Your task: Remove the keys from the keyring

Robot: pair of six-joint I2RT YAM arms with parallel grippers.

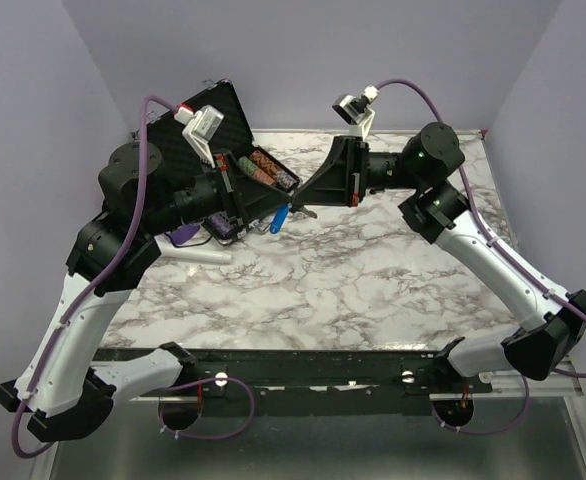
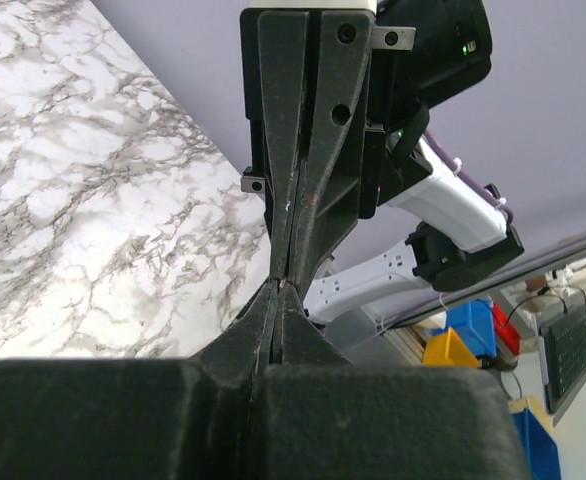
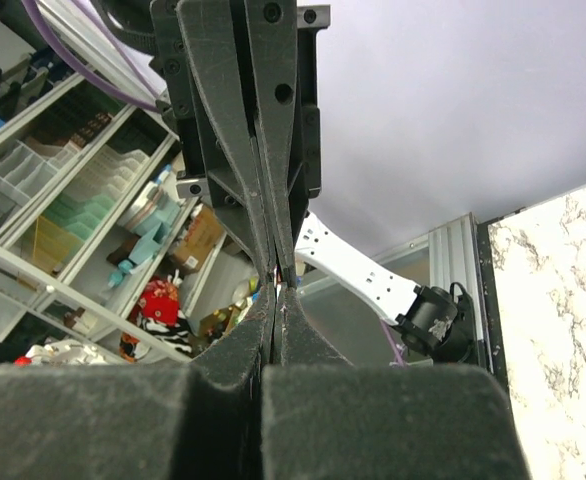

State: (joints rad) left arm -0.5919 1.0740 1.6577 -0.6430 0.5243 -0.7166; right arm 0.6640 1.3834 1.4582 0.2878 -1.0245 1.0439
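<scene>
Top external, keyring [image 1: 280, 220] just beneath left pincer [image 1: 289, 207]

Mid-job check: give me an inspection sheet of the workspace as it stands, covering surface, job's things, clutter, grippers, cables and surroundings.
Surface: marble table; no spills or damage seen.
Job's things: blue tag sits just under where the gripper tips meet; ring and keys too small to make out.
Clutter: open black case with poker chips at far left; purple item and white cylinder near the left arm.
Grippers: left gripper and right gripper both shut, tip to tip above the table; what each pinches cannot be told.
Cables: purple cable loops over each arm; no snag seen.
Surroundings: lilac walls; shelves of bins beyond.
</scene>
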